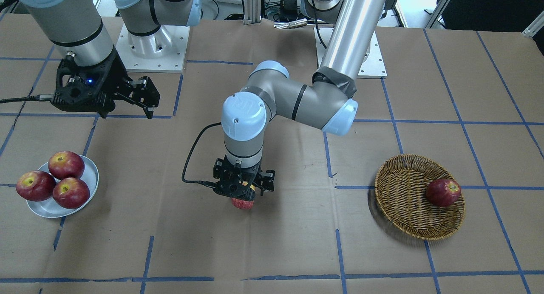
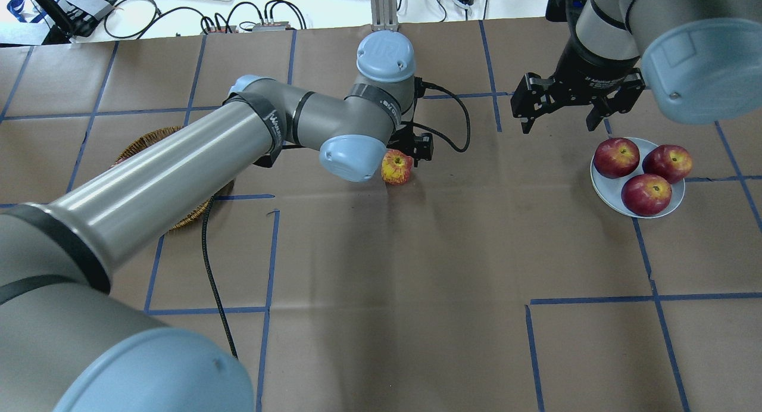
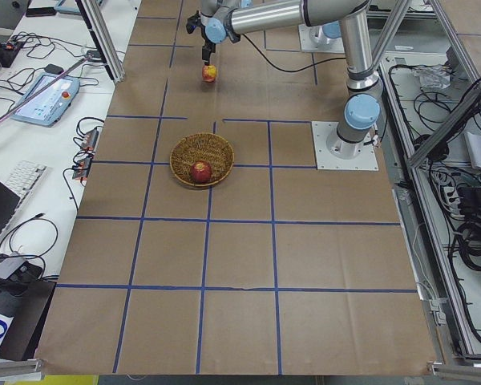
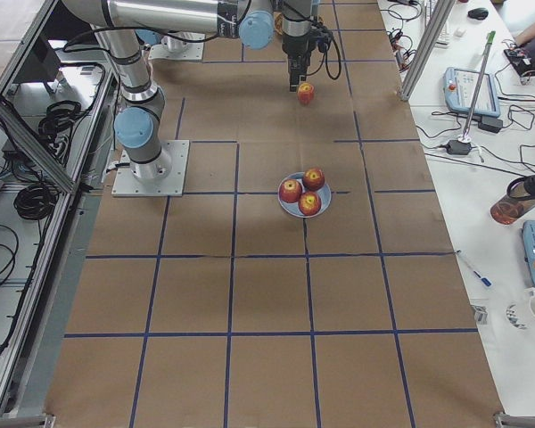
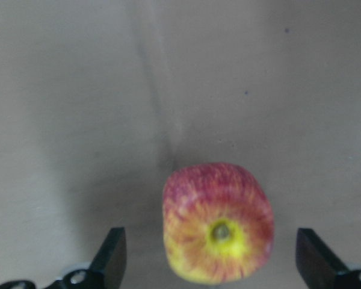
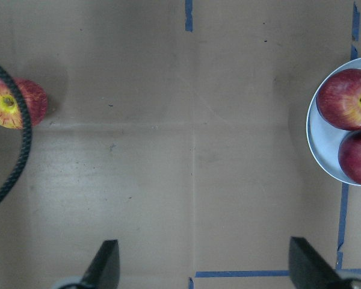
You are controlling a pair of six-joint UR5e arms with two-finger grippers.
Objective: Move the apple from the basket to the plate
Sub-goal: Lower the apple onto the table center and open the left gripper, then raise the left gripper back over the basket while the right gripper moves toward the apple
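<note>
On the left the basket [image 1: 401, 200] sits on the brown paper-covered table [image 2: 417, 281], which is marked into squares with blue tape. One dark red apple [image 1: 443, 192] lies in the basket against its wall, on the side away from the middle of the table. In the overhead view the left arm crosses above the basket and hides most of it.

Right of the basket and well apart from it, about the middle of the table, the left gripper [image 1: 244, 191] points straight down. It is released: in the left wrist view its two black fingers [image 5: 111, 256] stand wide apart. The apple [image 2: 397, 167] lies between them with a clear gap on each side, touching neither. This apple rests on the paper outside both basket and plate. It is pinkish-red with yellow streaks, and it is tipped so that its yellow stem end faces up and towards the robot. A black cable [image 2: 458, 126] loops from the left wrist just beside it.

Further right the right gripper [image 2: 558, 121] hangs above the table between the apple and the plate, closer to the plate. It is spread wide and holds nothing.

At the far right lies the plate [image 2: 606, 190]. On it sit three glossy apples [image 2: 646, 194], deep red, close together and filling most of it.
</note>
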